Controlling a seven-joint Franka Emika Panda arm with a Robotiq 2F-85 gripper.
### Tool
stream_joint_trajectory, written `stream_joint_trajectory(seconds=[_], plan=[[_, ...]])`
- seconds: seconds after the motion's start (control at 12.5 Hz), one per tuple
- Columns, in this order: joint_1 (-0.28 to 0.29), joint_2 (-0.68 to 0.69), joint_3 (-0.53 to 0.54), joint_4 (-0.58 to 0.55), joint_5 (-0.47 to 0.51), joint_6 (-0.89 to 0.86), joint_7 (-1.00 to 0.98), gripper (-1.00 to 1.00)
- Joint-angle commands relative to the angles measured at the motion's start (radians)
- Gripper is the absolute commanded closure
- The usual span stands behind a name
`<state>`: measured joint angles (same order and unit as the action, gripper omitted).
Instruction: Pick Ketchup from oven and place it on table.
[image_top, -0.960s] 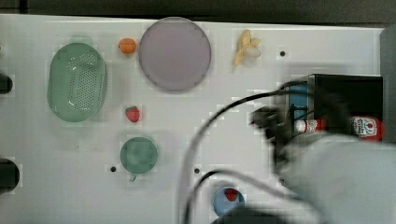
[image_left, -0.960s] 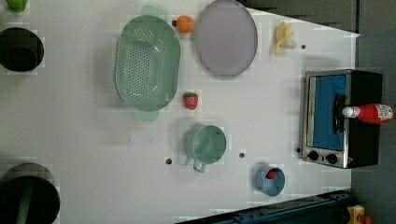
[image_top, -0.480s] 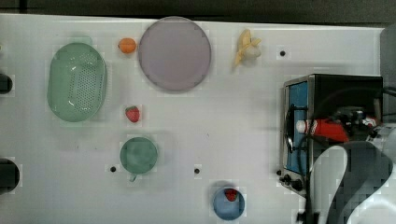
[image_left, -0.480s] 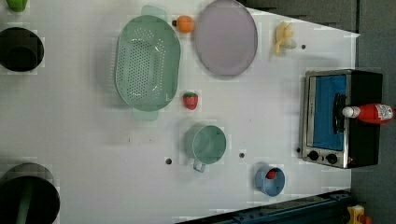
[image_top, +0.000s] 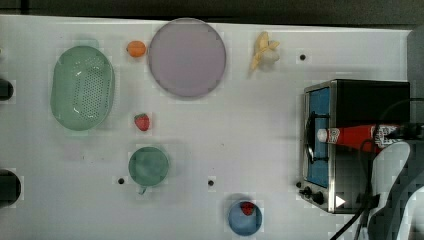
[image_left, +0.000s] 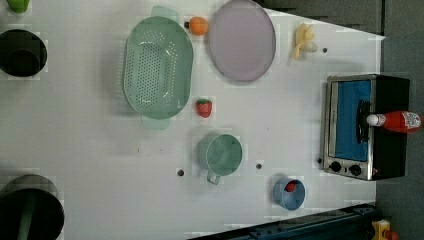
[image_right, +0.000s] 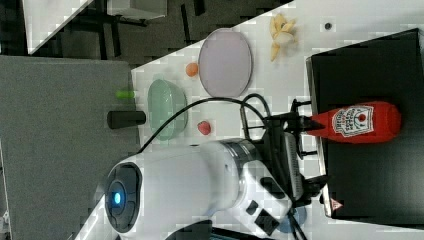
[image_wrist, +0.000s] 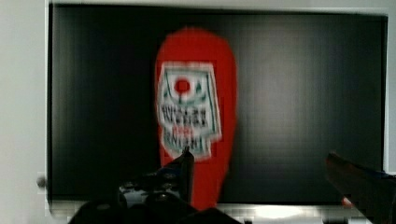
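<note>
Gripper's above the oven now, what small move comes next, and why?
Probably shift sideways to centre over the ketchup, then ease down. It lies flat on the oven's black top. In the wrist view the open gripper sits off to one side: one finger is in front of the bottle, the other well clear of it, so the bottle isn't between them yet.

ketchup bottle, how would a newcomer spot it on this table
Find the boxy toaster oven at the top view's right edge of the white table. The ketchup bottle lies on its black top, white cap over the glass door. Unlike the small strawberries, it is long, slim and labelled.
</note>
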<state>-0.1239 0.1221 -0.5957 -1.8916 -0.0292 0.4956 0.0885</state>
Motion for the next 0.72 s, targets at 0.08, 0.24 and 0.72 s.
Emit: stream_joint_trajectory(seconds=[0.08, 0.24, 0.72], plan=[[0.024, 0.084, -0.022, 0.051, 0.023, 0.067, 0.022, -1.0], [0.009, 0.133, -0.027, 0.051, 0.113, 0.078, 0.022, -1.0], [-0.012, 0.228, -0.026, 0.042, 0.188, 0.161, 0.02, -1.0]])
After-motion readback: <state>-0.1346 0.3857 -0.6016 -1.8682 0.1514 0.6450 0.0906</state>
